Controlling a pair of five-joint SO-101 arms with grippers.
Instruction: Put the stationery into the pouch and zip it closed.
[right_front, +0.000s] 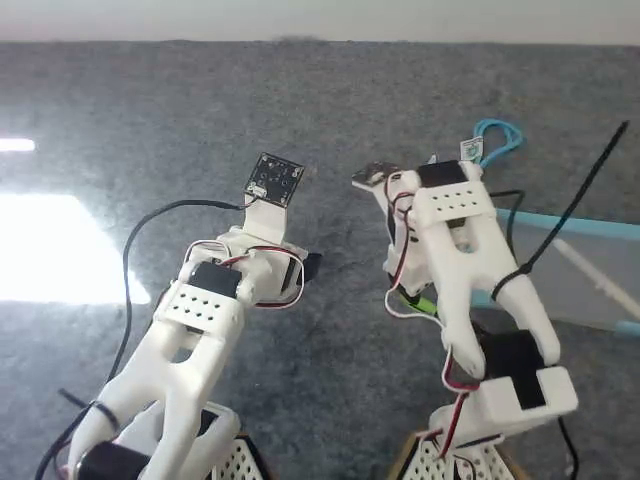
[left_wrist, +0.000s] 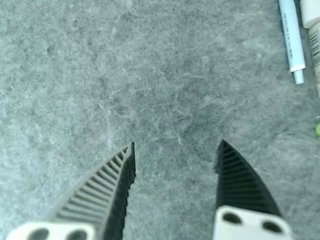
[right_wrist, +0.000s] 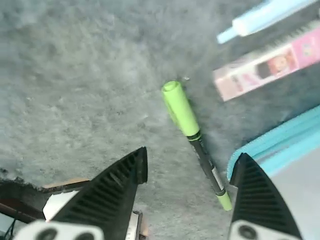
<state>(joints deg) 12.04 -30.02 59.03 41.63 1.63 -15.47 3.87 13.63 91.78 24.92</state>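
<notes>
Underneath, a grey felt mat (right_front: 300, 110) carries glare (right_front: 50, 245) and a green marker (right_wrist: 181, 107).

Left claw (left_wrist: 177, 144) is partly open and right claw (right_wrist: 194, 153) is open.

You're looking at one green marker (right_wrist: 182, 112), one pale blue pen (right_wrist: 265, 15), one pink packet (right_wrist: 270, 62) and one blue-edged pouch (right_wrist: 272, 145).

The table (right_front: 150, 110) lay bare from its left edge to its far edge, with open felt between the left gripper's (left_wrist: 177, 145) spread jaws. Near the right edge room was tight. A green marker (right_wrist: 180, 107) lay between the right gripper's (right_wrist: 194, 152) parted jaws, the pouch (right_wrist: 272, 142) rim lay just beside one jaw, and a pink box (right_wrist: 270, 62) and blue pen (right_wrist: 265, 15) lay beyond.
</notes>
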